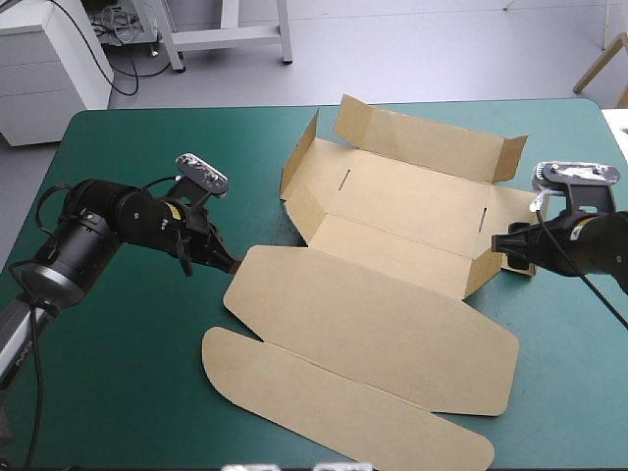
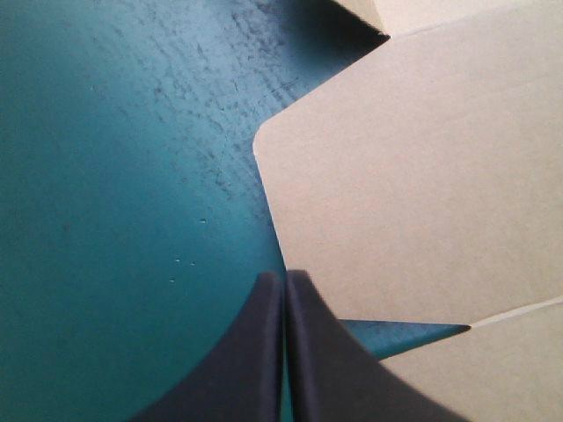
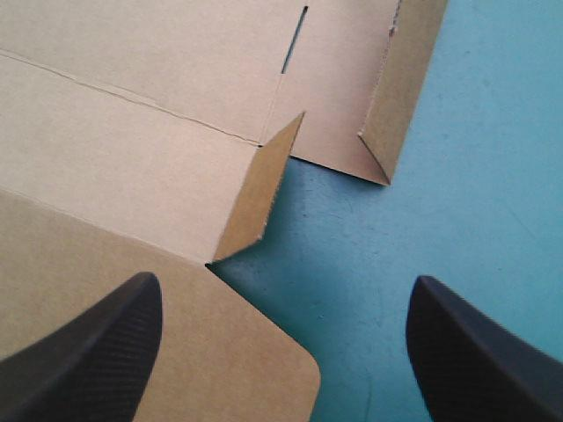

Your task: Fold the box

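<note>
Nearest, the box (image 1: 392, 324) — flat lid foremost — is judged light yet stiff, best taken at an edge; left gripper (image 2: 283, 280) jaws are pressed together, right gripper (image 3: 283, 286) jaws held apart.

So the brown box (image 1: 392, 294) is a cut sheet lying mostly flat: lid and rounded tuck flap are down, far wall and side flaps tilt up. The lid's rounded corner sits just ahead of the left gripper (image 2: 283, 280). A small raised flap stands ahead of the right gripper (image 3: 283, 281), between its spread fingers.
</note>
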Action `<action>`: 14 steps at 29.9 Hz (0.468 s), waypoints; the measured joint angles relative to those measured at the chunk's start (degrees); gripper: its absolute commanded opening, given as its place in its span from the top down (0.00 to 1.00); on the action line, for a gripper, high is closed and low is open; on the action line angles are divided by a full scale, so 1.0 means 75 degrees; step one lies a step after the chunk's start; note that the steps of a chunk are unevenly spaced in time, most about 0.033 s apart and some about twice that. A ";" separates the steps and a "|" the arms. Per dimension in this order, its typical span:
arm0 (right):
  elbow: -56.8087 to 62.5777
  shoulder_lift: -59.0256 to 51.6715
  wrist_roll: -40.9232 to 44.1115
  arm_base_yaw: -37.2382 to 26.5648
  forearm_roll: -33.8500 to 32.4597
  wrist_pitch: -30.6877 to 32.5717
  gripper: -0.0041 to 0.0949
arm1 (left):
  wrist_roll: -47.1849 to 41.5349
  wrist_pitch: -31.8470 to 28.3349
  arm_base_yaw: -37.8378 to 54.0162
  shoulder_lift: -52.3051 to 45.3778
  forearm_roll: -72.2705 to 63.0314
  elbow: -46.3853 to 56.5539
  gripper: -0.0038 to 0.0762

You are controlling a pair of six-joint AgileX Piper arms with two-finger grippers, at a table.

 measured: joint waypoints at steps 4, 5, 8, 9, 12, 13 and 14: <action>0.0007 0.0430 -0.0547 -0.0618 0.0898 -0.0178 0.24 | 0.0000 0.0044 0.0000 0.0000 0.0000 0.0000 0.96; 0.0007 0.0534 -0.0725 -0.0777 0.1084 -0.0168 0.24 | 0.0000 0.0044 0.0000 0.0000 0.0000 0.0000 0.96; 0.0016 0.0903 -0.1177 -0.1301 0.1625 -0.0114 0.24 | 0.0000 0.0044 0.0000 0.0000 0.0000 0.0000 0.96; 0.0016 0.1039 -0.1321 -0.1474 0.1793 -0.0056 0.24 | 0.0000 0.0044 0.0000 0.0000 0.0000 0.0000 0.96; 0.0016 0.1297 -0.1501 -0.1718 0.1992 0.0042 0.24 | 0.0000 0.0044 0.0000 0.0000 0.0000 0.0000 0.96; 0.0016 0.1384 -0.1537 -0.1747 0.2029 0.0082 0.24 | 0.0000 0.0044 0.0000 0.0000 0.0000 0.0000 0.96; 0.0016 0.1471 -0.1572 -0.1774 0.2068 0.0132 0.24 | 0.0000 0.0044 0.0000 0.0000 0.0000 0.0000 0.96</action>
